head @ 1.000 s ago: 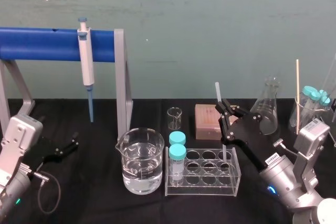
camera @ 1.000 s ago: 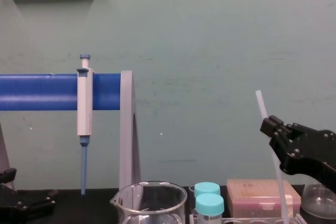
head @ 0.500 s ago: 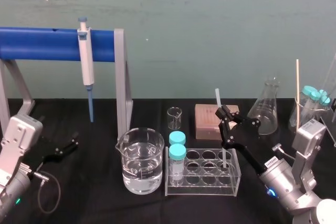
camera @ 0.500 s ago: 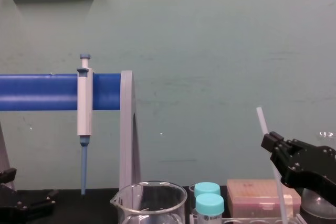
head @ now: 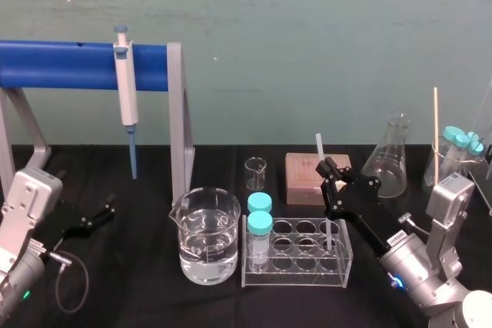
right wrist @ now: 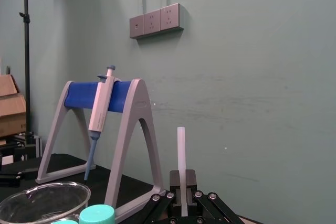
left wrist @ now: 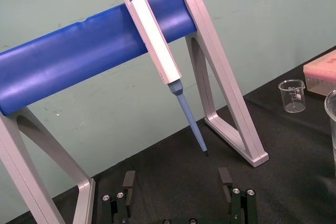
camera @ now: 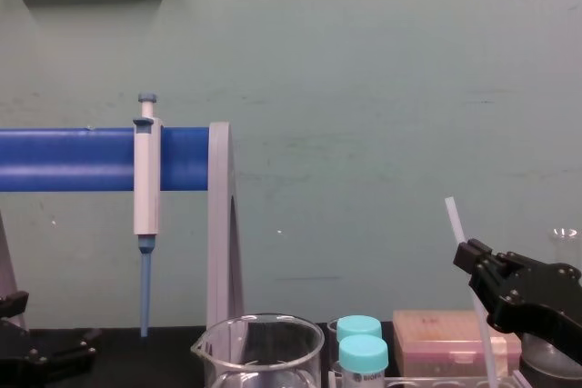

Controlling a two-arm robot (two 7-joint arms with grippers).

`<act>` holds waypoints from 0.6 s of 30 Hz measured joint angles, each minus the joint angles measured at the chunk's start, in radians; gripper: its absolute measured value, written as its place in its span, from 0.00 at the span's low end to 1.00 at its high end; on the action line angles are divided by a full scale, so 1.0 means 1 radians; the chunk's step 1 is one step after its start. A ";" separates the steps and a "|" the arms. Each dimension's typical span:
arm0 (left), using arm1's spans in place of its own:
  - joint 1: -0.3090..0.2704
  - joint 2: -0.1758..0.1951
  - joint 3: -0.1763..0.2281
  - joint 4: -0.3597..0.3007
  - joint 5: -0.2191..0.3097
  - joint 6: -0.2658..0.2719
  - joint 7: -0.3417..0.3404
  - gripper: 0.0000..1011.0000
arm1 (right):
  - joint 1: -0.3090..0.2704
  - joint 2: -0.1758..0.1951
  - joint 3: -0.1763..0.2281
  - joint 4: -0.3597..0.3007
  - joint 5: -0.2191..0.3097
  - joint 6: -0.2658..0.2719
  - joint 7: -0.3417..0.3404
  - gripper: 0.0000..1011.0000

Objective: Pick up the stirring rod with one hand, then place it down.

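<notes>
- the right gripper (head: 328, 172) is clamped on the stirring rod (head: 319, 146), right above the right end of the test tube rack (head: 296, 276)
- the rod's near upright, with its lower end down in one of the rack's right-end holes
- two teal-capped tubes (head: 260, 224) sit at the rack's left end
- the left gripper (head: 96, 217) is parked well left of the rack, fingers apart and holding nothing

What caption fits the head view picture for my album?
Right gripper holds the stirring rod, lower end in the clear rack; left gripper sits open on the left.
</notes>
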 joint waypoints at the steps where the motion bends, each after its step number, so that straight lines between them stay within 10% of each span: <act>1: 0.000 0.000 0.000 0.000 0.000 0.000 0.000 0.99 | 0.000 0.000 0.000 0.000 0.000 0.000 0.000 0.06; 18: 0.000 0.000 0.000 0.000 0.000 0.000 0.000 0.99 | -0.001 0.000 0.000 -0.003 -0.002 -0.005 -0.001 0.06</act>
